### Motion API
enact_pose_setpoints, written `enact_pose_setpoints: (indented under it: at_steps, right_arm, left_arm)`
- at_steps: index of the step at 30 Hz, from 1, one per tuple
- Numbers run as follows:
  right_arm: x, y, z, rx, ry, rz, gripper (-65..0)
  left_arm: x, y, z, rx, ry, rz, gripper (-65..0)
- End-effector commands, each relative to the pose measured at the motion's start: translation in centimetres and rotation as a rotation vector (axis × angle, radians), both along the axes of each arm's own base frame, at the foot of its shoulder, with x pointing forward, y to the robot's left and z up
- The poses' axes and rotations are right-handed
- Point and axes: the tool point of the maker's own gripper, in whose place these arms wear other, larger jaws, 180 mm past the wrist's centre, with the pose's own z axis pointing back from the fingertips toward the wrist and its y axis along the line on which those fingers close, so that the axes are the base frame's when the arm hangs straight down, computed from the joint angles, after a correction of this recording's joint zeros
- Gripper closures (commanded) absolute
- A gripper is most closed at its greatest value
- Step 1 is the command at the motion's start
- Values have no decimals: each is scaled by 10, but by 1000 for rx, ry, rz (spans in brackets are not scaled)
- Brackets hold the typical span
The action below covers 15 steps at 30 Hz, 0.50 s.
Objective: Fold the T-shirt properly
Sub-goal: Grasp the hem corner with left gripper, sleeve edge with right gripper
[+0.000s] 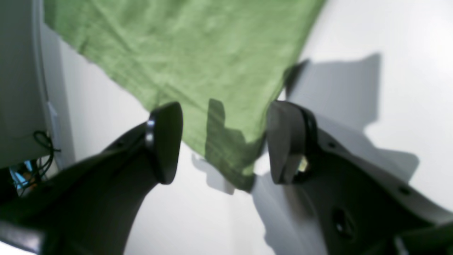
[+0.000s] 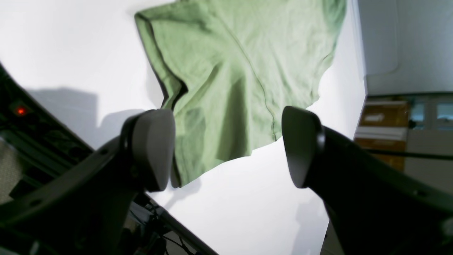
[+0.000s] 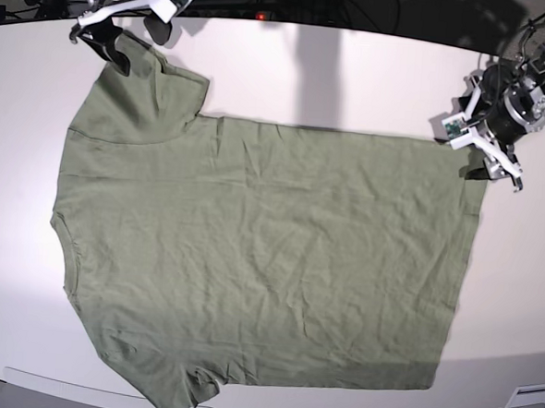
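Both grippers stand wide, holding nothing: left gripper [image 1: 223, 141] over T-shirt [image 3: 260, 259] hem corner, right gripper [image 2: 228, 141] over sleeve.

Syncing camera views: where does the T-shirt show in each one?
Left wrist: T-shirt fills the upper middle, one corner hanging down between the open fingers.
Right wrist: top centre, sleeve reaching down by the open right gripper.
Base: spread flat across the middle of the white table.
Shared landmark: the white table.

the t-shirt [image 3: 260, 259] lies spread flat on the white table [image 3: 354, 75], one pincer at each far corner.
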Motion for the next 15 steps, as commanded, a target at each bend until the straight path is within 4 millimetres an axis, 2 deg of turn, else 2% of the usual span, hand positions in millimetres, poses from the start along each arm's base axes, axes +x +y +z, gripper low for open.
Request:
enact_pose_setpoints:
  at_steps: [1,10,15]
  right_arm:
    - [2,2,7,2,-28,14,-467]
    - [4,0,8,-2,-31,5,-467]
    - [4,0,8,-3,-31,5,-467]
  left_arm:
    - [-4,23,-7,85,34,11,-369]
    - [-38,50,-34,177,154,-28,-369]
    - [-43,61,-36,221,174,-16,-369]
